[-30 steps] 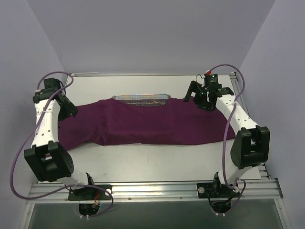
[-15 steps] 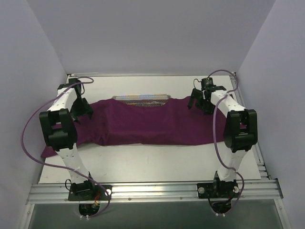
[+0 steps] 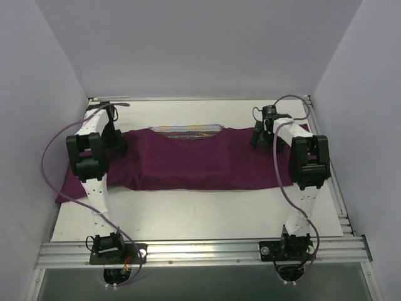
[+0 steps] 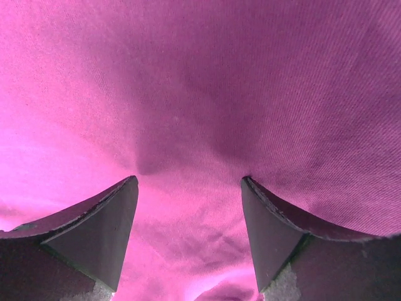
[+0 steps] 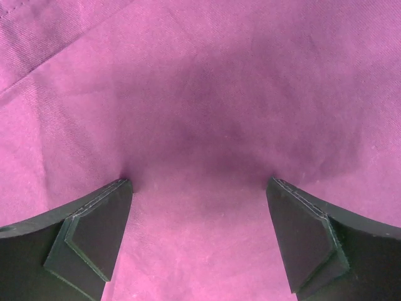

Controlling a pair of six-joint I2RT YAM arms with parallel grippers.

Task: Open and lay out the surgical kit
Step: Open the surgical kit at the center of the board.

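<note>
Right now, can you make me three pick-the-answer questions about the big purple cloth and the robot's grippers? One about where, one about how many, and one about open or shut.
1. Where does the rectangular silver wire-mesh tray show?
A. at the far edge of the large dark purple cloth
B. held up in a gripper
C. on top of the cloth's middle

2. How many grippers are down at the cloth?
A. none
B. one
C. two

3. What is the right gripper doing?
A. squeezed shut
B. standing open
C. holding scissors

Answers:
1 A, its mesh rim peeks out past the cloth's far edge.
2 C, the left gripper and the right gripper both sit on purple fabric.
3 B, cloth shows between its two fingers.
</note>
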